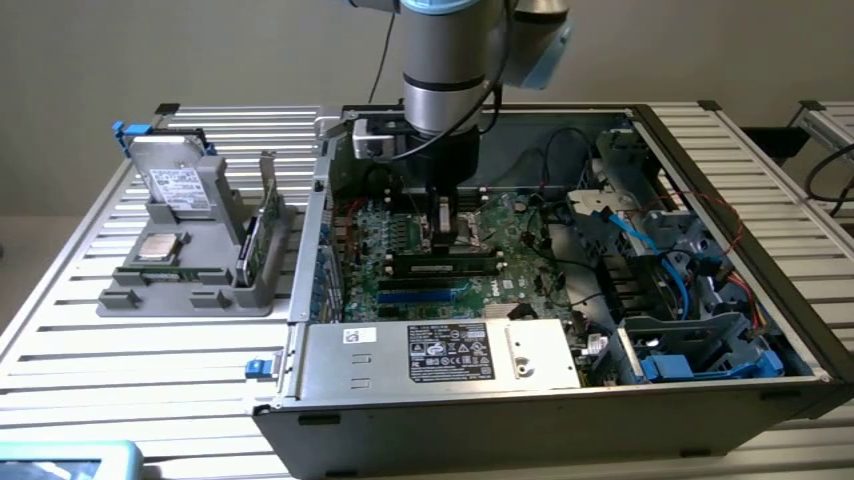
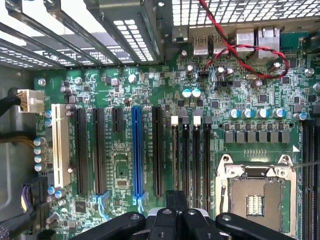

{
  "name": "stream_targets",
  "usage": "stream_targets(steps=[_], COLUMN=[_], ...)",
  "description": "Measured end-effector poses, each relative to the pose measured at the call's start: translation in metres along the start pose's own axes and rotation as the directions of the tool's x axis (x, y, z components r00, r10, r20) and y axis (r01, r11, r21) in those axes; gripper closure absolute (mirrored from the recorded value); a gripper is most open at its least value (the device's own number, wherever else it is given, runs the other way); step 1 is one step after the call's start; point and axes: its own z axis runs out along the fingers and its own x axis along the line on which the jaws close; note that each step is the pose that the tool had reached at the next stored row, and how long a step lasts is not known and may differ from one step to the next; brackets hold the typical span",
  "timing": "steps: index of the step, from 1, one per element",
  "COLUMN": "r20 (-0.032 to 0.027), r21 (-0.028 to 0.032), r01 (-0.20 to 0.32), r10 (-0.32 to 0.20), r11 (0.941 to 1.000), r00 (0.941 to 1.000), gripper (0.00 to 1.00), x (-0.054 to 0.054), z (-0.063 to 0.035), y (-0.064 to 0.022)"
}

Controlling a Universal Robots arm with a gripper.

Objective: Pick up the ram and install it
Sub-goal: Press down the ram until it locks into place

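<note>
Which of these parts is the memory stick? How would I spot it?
Start at the grey plastic stand on the slatted table, at the exterior view's left of the open computer case. Across the stand's front part, just in front of the square silver chip, lies the ram. It is a thin green board, unlike the boxy silver drive and the square silver chip beside it.

motherboard (image 2: 125, 165): green
long slot (image 2: 137, 150): blue
twisted wires (image 2: 240, 47): red and black
tabletop (image 1: 80, 330): silver, ribbed
claw (image 2: 175, 220): black
</note>
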Motion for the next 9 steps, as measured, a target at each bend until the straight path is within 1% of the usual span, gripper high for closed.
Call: stream_targets(steps=[9], r20=[-0.0001], r21=[-0.0001], r01=[0.000], r10=[0.000], r11=[1.0000], r00=[1.0000], gripper=[0.89], x=[-0.0018], z=[0.0047], y=[0.0051])
